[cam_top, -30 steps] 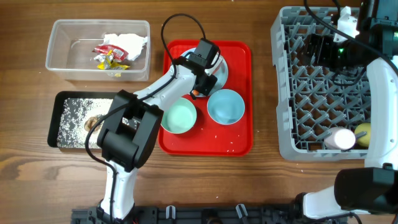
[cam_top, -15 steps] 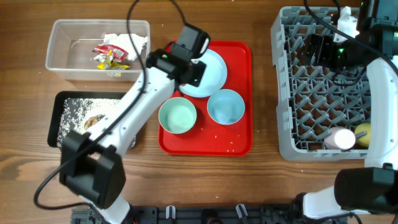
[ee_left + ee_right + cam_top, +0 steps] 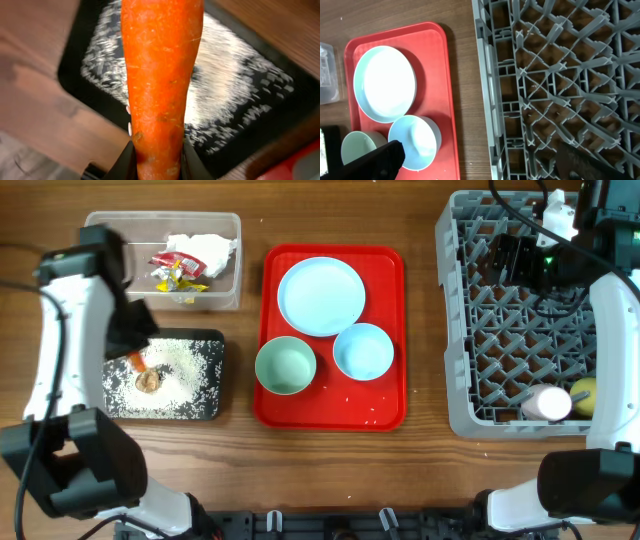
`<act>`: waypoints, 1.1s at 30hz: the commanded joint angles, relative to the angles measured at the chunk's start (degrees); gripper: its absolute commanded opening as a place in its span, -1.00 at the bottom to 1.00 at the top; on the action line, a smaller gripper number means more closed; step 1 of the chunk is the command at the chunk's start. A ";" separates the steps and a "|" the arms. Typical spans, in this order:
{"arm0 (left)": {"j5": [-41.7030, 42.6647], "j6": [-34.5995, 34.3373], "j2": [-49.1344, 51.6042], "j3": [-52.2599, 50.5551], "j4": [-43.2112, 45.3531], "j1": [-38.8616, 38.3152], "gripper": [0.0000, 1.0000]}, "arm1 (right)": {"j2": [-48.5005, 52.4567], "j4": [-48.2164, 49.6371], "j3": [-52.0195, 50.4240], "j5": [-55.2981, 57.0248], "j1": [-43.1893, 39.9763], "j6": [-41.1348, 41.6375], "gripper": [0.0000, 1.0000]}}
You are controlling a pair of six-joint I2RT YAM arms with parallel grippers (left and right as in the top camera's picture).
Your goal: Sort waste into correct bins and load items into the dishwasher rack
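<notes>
Surface: we see brown wood grain, with a bare strip between the red tray and the rack and open room along the near edge.
Dishwasher rack: grey plastic lattice with raised walls, at the right edge. Most cells are open.
Right jaws: spread wide over the rack's left wall, holding nothing.
Red tray: flat and glossy, with rounded corners.
Clear tub: thin see-through walls, a narrow gap from the red tray.
Black tray: shallow and matte, just left of the red tray.
Light blue plate: smooth and round, on the red tray.
Bowls: teal and light blue, side by side below the plate.
Cups: pink and yellow, in the rack's near right corner.
Crumpled napkin, shiny wrappers: in the tub.
Carrot piece: orange, rough and tapered, held over the black tray.
Left jaws: we see them closed on the carrot's end.
Brown lump, rice grains: in the black tray.
</notes>
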 commanded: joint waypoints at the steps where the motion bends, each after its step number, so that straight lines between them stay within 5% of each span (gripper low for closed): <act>1: 1.40 -5.27 -1.05 -8.87 1.68 4.96 -0.92 | 0.52 0.63 -0.26 0.13 0.13 0.66 0.99; 8: 9.11 -6.32 -1.05 -27.80 22.91 6.36 -0.92 | 0.52 0.61 -0.26 0.09 0.13 0.70 1.00; 11: 9.11 -6.32 -1.05 -27.80 23.98 6.36 -0.23 | 0.52 0.57 -0.26 0.09 0.13 0.70 0.99; 14: 9.14 -6.29 -1.07 -27.78 24.15 6.36 0.07 | 0.52 0.63 -0.26 0.11 0.13 0.68 1.00; 22: 15.82 0.07 -4.98 -19.82 17.55 4.85 0.23 | 0.52 1.22 -0.26 0.09 0.13 0.87 1.00; 29: 33.16 5.97 -13.86 -16.20 30.91 -10.67 0.46 | 0.52 1.97 -0.26 0.09 0.13 0.92 0.99; 33: 31.93 6.05 -12.70 -16.20 42.47 -24.04 0.68 | 0.52 1.92 -0.26 0.09 0.13 0.92 0.99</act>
